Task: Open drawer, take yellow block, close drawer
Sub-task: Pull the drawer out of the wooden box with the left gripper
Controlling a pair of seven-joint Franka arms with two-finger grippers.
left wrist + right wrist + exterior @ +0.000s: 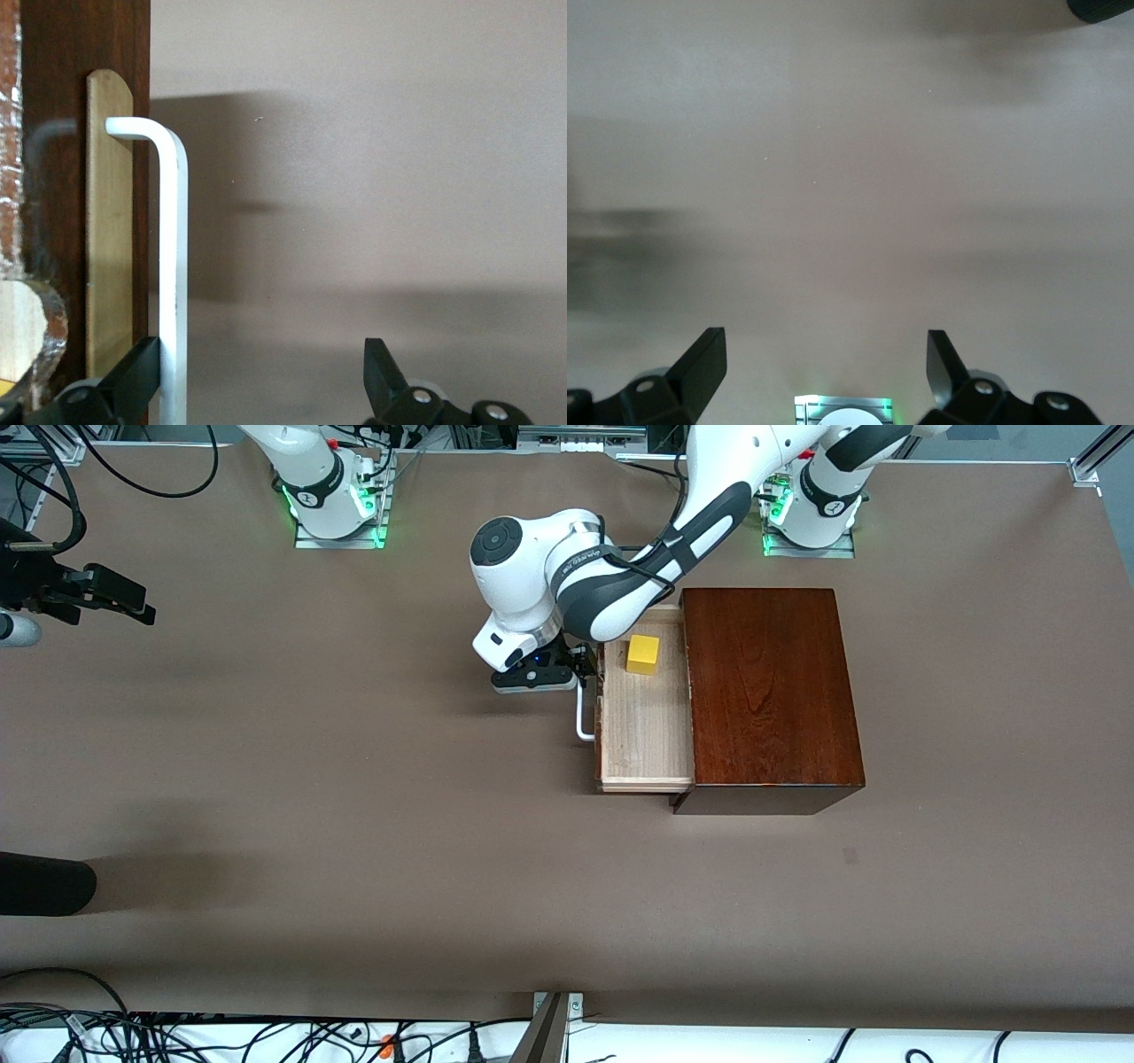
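A wide brown table (354, 824) carries soft shadows, with tangled black cables (106, 1032) along its near edge.

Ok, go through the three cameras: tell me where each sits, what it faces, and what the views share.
Front view: high across the table, facing both arm bases; shows the open drawer, yellow block, and left gripper at the handle.
Left wrist view: on the left arm's wrist, facing the drawer front; its open fingers straddle the handle.
Right wrist view: on the waiting right arm's wrist, facing bare table; right gripper open.
Shared: front and left wrist views both show the handle.
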